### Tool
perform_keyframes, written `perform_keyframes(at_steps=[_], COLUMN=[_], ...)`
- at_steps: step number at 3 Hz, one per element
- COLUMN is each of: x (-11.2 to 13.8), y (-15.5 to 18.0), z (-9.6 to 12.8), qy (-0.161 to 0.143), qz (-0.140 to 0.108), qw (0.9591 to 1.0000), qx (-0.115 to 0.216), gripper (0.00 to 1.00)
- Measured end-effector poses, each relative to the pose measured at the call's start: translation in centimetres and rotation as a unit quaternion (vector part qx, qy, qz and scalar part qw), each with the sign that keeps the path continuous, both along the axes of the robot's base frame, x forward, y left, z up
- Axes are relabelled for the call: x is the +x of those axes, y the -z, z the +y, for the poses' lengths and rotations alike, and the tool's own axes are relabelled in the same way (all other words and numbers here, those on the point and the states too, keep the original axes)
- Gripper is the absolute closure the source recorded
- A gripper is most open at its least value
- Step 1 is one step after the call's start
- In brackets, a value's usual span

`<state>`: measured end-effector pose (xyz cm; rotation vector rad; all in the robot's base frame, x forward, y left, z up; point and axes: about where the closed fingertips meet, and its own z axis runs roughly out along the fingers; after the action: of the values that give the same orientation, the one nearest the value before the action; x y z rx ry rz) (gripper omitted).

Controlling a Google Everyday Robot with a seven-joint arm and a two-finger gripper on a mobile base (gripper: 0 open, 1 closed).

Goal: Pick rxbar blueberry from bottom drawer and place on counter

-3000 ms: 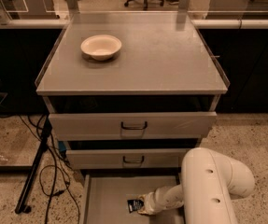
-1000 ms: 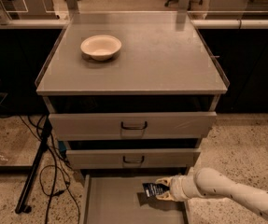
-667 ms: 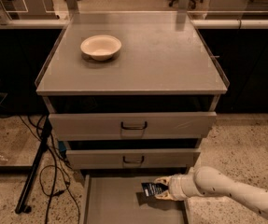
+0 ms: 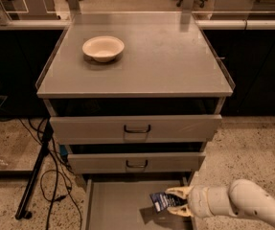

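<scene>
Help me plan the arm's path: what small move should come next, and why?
Probably raise it straight up: the gripper holds the rxbar blueberry over the bottom drawer, and the counter sits well higher, above two closed drawers.

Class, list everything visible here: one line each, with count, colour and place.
counter: one, grey, topmost surface
bowl: one, cream, on the counter, back left
upper drawers: two, grey, under the counter
bottom drawer: one, grey, lowest, pulled open
rxbar blueberry: one, dark blue, over the bottom drawer, between the fingers
cables: several, black, lower left, beside the drawers
arm: one, cream, lower right
gripper: one, cream, over the bottom drawer, closed on the rxbar blueberry
</scene>
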<state>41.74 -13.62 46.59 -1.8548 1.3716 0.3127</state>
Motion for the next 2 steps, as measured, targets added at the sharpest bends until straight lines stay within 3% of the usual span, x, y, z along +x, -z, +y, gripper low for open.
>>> perform_keyframes(at_steps=[1,2], x=[-2.9,-0.5], y=[-5.2,-12.9], z=[-1.6,-2.2], qy=[-0.011,-0.006], qz=[-0.032,-0.062], qw=[0.9993,0.9981], qx=[0.015,0.004], gripper=[1.0,1.0])
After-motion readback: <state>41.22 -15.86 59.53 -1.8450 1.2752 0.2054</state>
